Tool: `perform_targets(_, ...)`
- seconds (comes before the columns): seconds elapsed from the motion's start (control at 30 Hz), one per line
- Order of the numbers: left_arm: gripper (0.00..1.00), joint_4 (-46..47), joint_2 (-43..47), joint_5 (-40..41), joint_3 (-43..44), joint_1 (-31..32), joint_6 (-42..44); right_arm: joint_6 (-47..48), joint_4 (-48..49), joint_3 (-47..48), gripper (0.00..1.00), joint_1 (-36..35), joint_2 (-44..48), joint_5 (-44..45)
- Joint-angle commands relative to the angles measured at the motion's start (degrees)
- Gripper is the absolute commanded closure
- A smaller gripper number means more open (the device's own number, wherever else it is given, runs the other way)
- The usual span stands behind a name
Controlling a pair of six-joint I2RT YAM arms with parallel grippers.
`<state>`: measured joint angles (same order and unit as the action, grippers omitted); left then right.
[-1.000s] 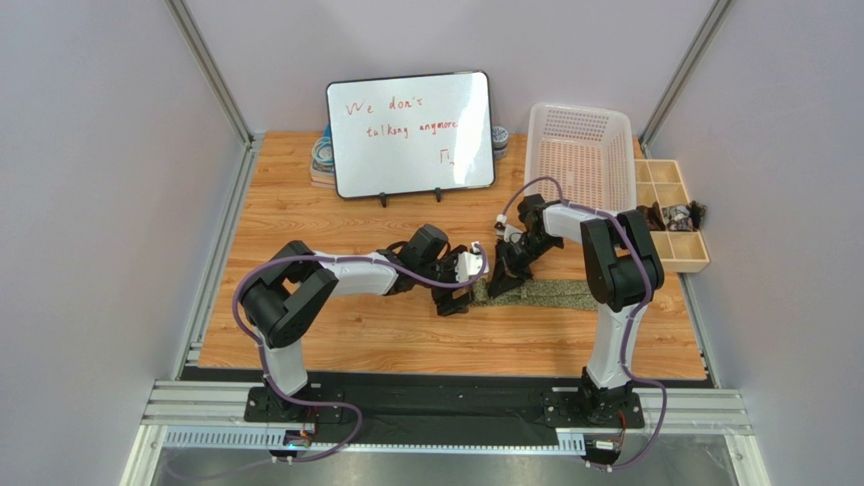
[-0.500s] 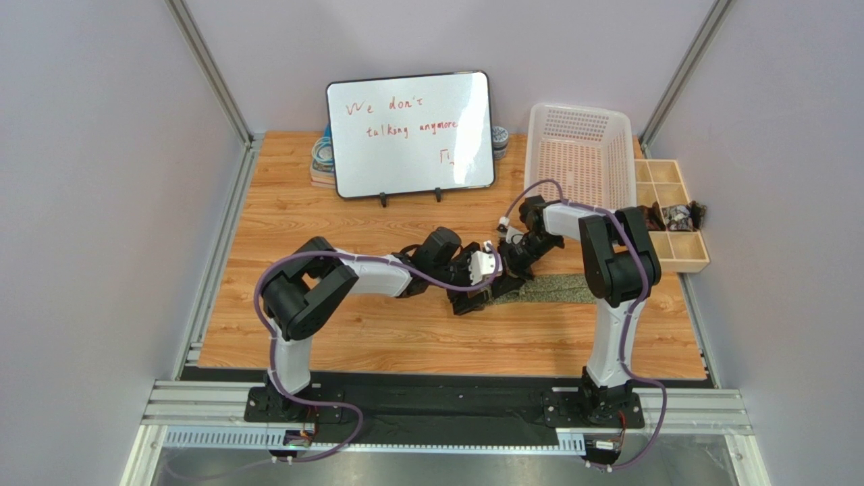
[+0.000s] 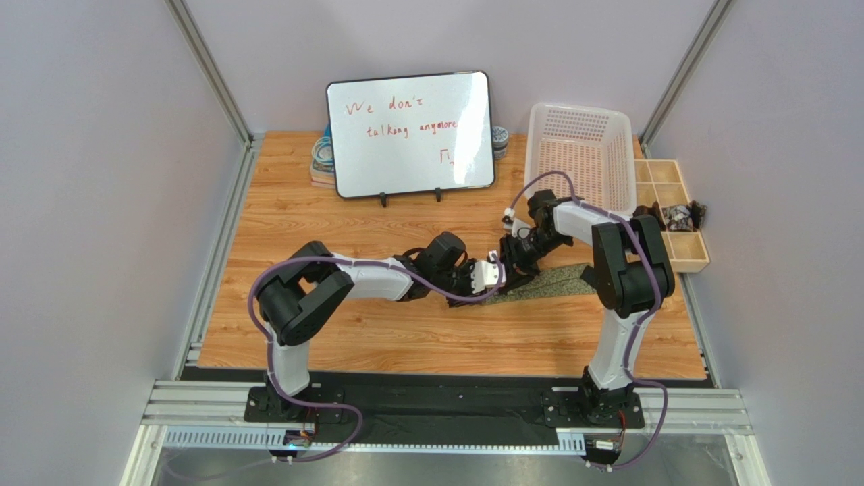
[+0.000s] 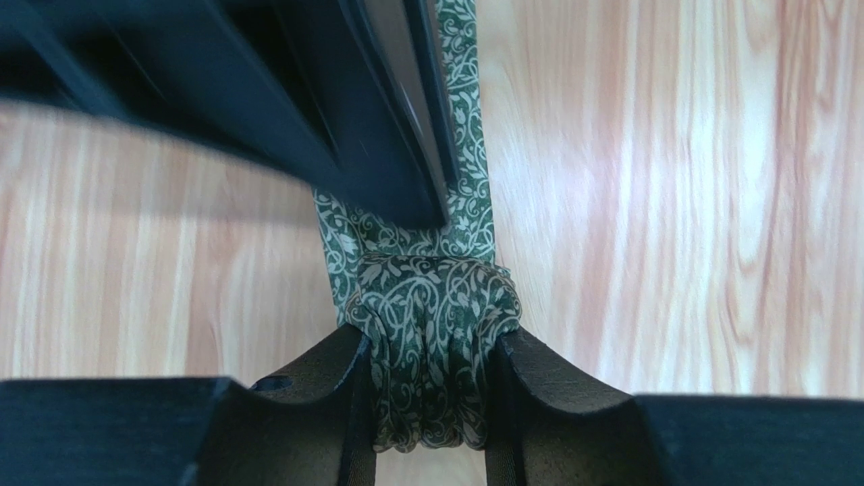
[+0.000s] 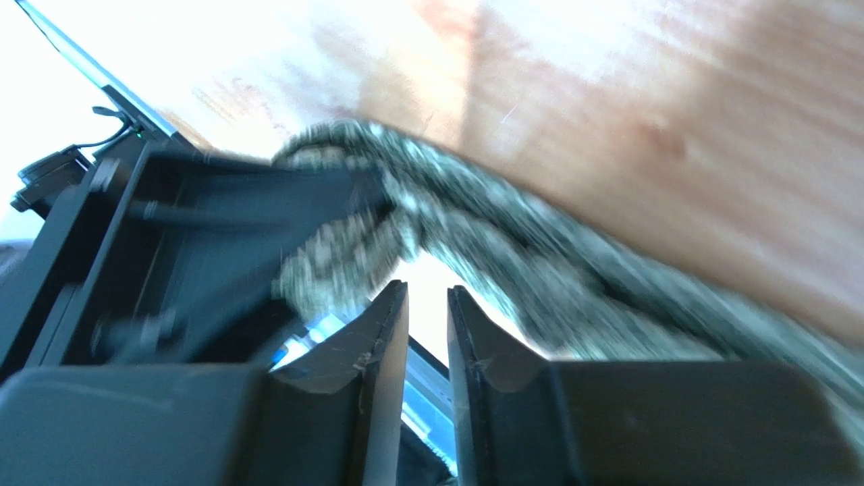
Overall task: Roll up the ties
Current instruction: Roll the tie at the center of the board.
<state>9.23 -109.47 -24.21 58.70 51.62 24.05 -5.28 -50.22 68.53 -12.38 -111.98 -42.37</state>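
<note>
In the middle of the worktop (image 3: 406, 334), my left claw (image 4: 431, 354), wide a second ago, now pinches the rolled end of the tie (image 4: 436, 294), while my right claw (image 5: 428, 304), shut before, stands narrowly parted and empty beside it.

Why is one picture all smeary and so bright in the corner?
Right wrist view: the tie looks smeared and blurry, and the top-left corner is washed out to white. Left wrist view: the rolled part of the tie is sharp, its leafy pattern easy to see. Top external view: clear and evenly lit.
</note>
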Motion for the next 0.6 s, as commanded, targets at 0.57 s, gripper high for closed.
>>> perform_targets(0.57, 0.87, -12.74, 7.26, 1.79, -1.83, -2.75, -0.24, 0.71, -3.66, 2.39, 0.81, 0.52, -6.32, 21.17)
